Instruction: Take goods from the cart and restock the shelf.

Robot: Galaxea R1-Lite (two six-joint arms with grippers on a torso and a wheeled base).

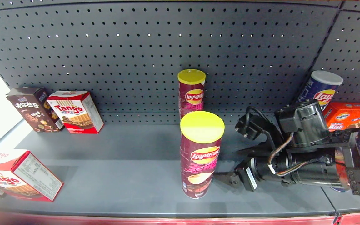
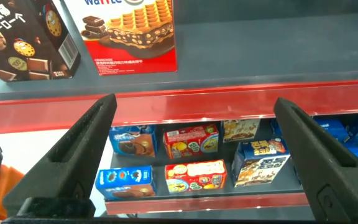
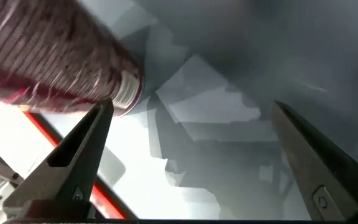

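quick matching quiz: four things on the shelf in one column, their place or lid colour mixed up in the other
Things:
1. front maroon can
2. blue can
3. orange box
4. dark brown box

Place or colour:
a. far left, at the back
b. pale grey lid
c. yellow lid, nearest the front
d. far right, beside the blue can

Pairs: 1-c, 2-b, 3-d, 4-a

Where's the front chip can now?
Head view: the front chip can stands on the shelf near its front edge, before the rear can, right gripper at its right.
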